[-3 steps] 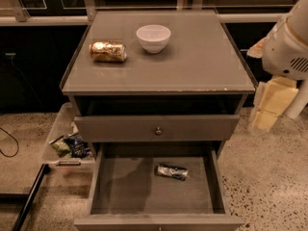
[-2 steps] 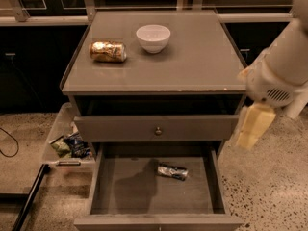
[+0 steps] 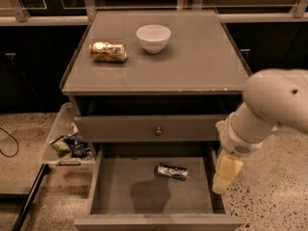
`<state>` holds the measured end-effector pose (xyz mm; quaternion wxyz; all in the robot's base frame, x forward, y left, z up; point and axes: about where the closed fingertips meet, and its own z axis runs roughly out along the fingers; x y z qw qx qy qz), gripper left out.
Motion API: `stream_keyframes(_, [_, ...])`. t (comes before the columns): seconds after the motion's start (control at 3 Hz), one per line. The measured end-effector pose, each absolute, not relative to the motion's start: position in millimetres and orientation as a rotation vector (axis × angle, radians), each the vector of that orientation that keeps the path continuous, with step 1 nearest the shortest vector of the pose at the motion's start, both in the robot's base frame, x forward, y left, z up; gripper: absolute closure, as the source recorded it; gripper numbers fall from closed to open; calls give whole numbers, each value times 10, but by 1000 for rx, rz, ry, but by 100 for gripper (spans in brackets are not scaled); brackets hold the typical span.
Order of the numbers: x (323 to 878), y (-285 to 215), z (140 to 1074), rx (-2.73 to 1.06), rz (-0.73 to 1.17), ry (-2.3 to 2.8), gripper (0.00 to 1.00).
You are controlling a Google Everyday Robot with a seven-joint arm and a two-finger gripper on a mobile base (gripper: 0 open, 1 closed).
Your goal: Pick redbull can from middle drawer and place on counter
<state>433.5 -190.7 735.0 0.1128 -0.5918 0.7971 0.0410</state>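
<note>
Our tool point(image 3: 224, 176), a pale, blocky piece on a rounded white arm point(image 3: 269, 105), hangs at the lower right of the frame by the open drawer's right wall; we cannot tell whether it is clenched or released. Left of it and apart, the slim shiny redbull can point(image 3: 172, 172) lies on its side on the flat wooden bottom of the drawer point(image 3: 120, 191). On the smooth grey desk point(image 3: 202, 61) above stand a round white bowl point(image 3: 153, 37) and, to its left, a gold can point(image 3: 108, 51) on its side.
</note>
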Motion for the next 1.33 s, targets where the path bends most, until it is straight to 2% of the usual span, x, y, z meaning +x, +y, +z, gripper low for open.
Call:
stream_keyframes(0.67, [4471,-1936,6376,-1800,173,2286,0])
stream_keyframes(1.33, [4449,-1938,6296,-1786,174,2275,0])
